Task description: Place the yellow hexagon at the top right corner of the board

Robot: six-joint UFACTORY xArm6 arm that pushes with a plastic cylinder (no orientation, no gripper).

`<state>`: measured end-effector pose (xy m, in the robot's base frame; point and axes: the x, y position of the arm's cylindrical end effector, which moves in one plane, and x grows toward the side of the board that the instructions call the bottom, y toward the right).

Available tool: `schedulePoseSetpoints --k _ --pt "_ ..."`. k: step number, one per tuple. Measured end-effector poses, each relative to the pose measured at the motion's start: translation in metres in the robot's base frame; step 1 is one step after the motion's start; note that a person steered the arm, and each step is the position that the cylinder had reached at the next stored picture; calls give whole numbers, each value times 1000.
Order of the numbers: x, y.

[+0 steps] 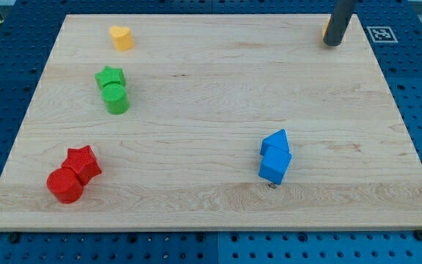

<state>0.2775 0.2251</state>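
Blue pegboard framed the pale wooden board [211, 81] that lay on the desk, its grain running from the view's left to the view's right. At the view's top right, my rod came down from the upper edge of the picture, and my tip [332, 44] rested on the board close to its top right corner. A thin orange-yellow sliver [325, 31] showed at the rod's left side, touching it; most of that block was hidden behind the rod, so I could not confirm its shape, though its colour fit the yellow hexagon. My arm carried no gripper, only the rod, so there were no jaws whose stance I could report.

Near the board's top left sat a yellow heart-shaped block [121, 37], alone and well apart from my tip. Below it, a green star [110, 76] touched a green cylinder [116, 100] just beneath it. At the bottom left, a red star [83, 163] pressed against a red cylinder [65, 185] lying lower and to the left. Right of centre, two blue blocks stood together: a blue triangular block [275, 141] above and a blue cube [275, 167] below, touching each other. A black-and-white marker tag [382, 34] lay on the pegboard just beyond the board's top right corner, near my tip.
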Motion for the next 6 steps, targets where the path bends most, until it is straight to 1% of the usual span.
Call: schedulePoseSetpoints --k 1,2,3,5,6 --pt "5 37" --pt "5 37" --pt "5 20" --pt "-4 20" --pt "4 8"
